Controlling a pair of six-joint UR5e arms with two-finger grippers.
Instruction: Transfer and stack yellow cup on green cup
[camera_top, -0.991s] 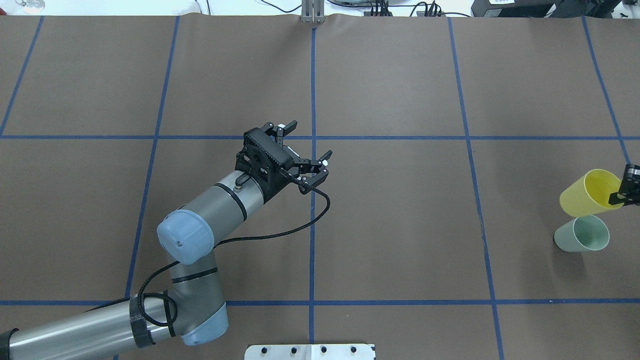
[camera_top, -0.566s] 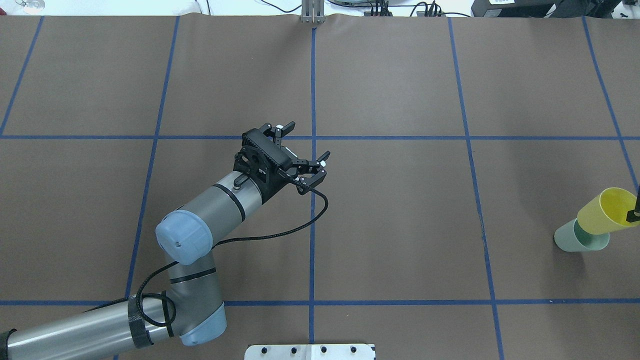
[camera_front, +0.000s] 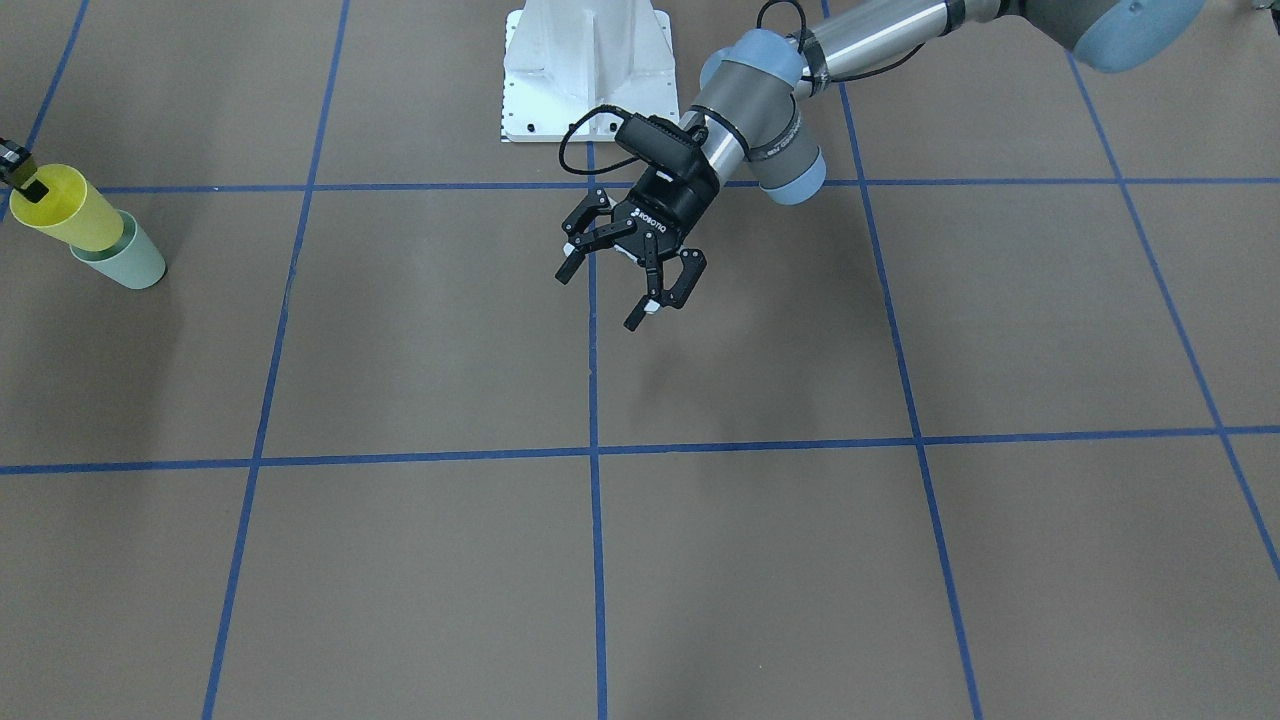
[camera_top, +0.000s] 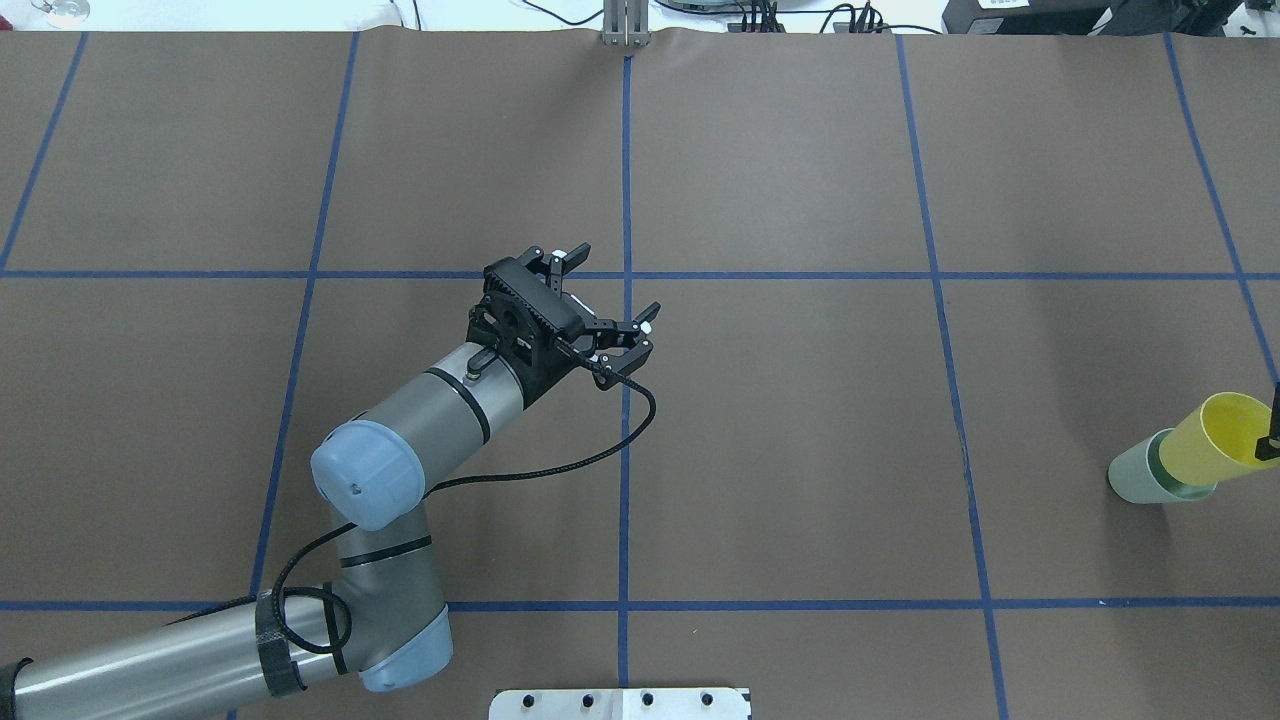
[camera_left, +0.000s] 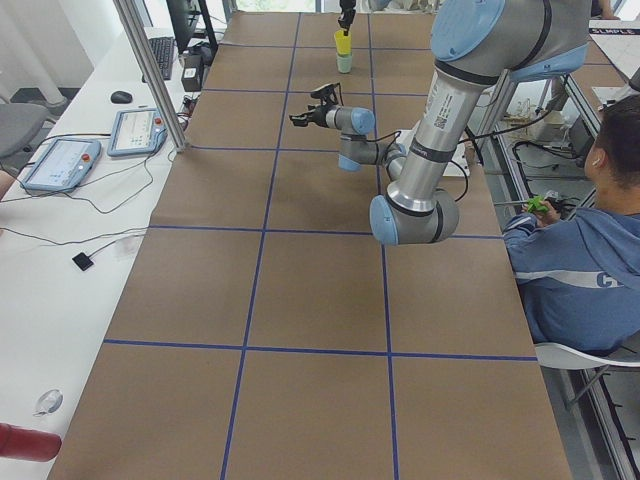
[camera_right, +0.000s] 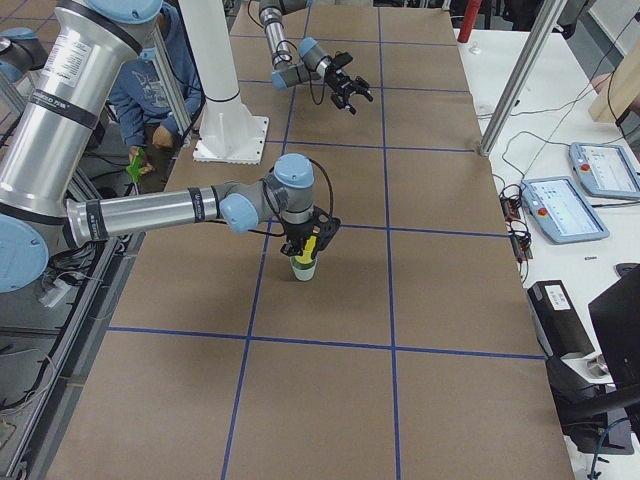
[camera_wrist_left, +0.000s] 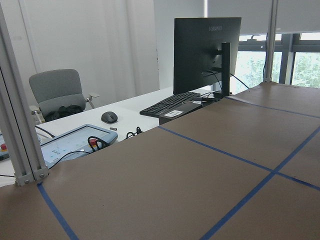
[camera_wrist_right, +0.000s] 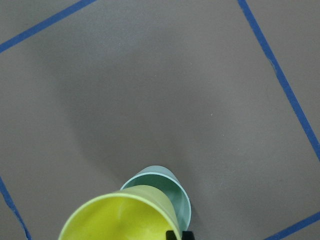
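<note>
Overhead exterior view: yellow cup (camera_top: 1205, 445) tilted, base inside the mouth of green cup (camera_top: 1135, 480), near the right edge of bench (camera_top: 800, 450); pinched at the rim by right fingers (camera_front: 22, 180), closed on its wall, presumably to steer the seating; left fingers (camera_front: 600, 297) spread wide, empty, hovering well apart over the middle; only blue tape lines (camera_top: 625, 500) around.

The black flat monitor (camera_wrist_left: 207, 47) on the white desk beyond the table carries the brand HUAWEI in small pale letters across the top of its back. On the black body of the left gripper (camera_front: 597, 300), white lettering reads ROBOTIQ. The seated person's blue hoodie (camera_left: 575, 280) shows a white G, with the rest cut off. Dark print runs along the silver left arm (camera_left: 437, 105), too small to read.
</note>
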